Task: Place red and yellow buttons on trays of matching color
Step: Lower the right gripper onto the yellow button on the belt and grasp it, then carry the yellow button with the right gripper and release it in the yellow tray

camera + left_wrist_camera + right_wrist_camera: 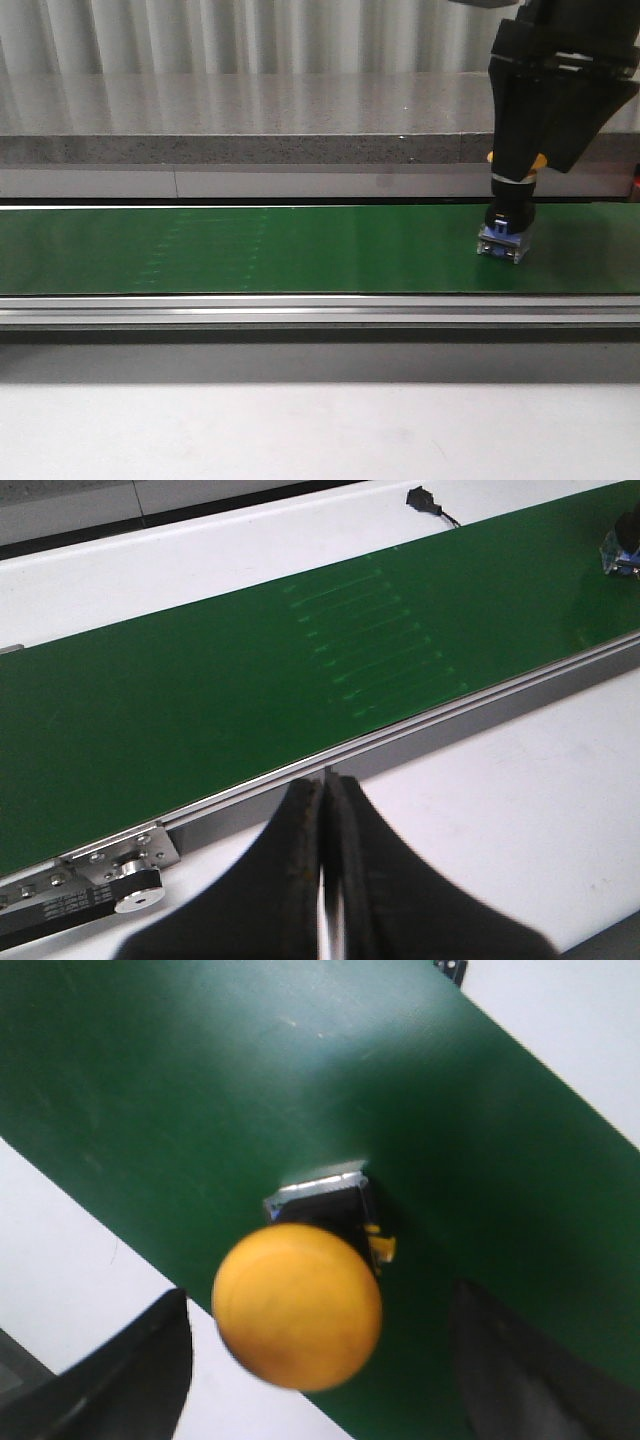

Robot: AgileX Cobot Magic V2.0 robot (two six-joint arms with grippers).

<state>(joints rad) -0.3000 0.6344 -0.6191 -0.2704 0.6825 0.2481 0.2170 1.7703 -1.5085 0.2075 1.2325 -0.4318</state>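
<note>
A yellow button (505,235), with a round yellow cap (297,1305) on a black stem and a blue-grey base, stands upright on the green belt (250,250) at the right. My right gripper (517,172) hangs open straight above it, one finger (140,1365) on each side of the cap and neither touching it. In the left wrist view the same button (625,540) shows small at the far end of the belt. My left gripper (325,792) is shut on nothing, over the white table beside the belt's metal rail. The red button and both trays are out of view, unless the bit of red at the right edge behind the belt is one of them.
The belt runs across the whole width between metal rails (300,310). A grey stone ledge (250,150) lies behind it and a white tabletop (300,430) in front. A small black connector with a cable (425,498) lies past the belt's far side.
</note>
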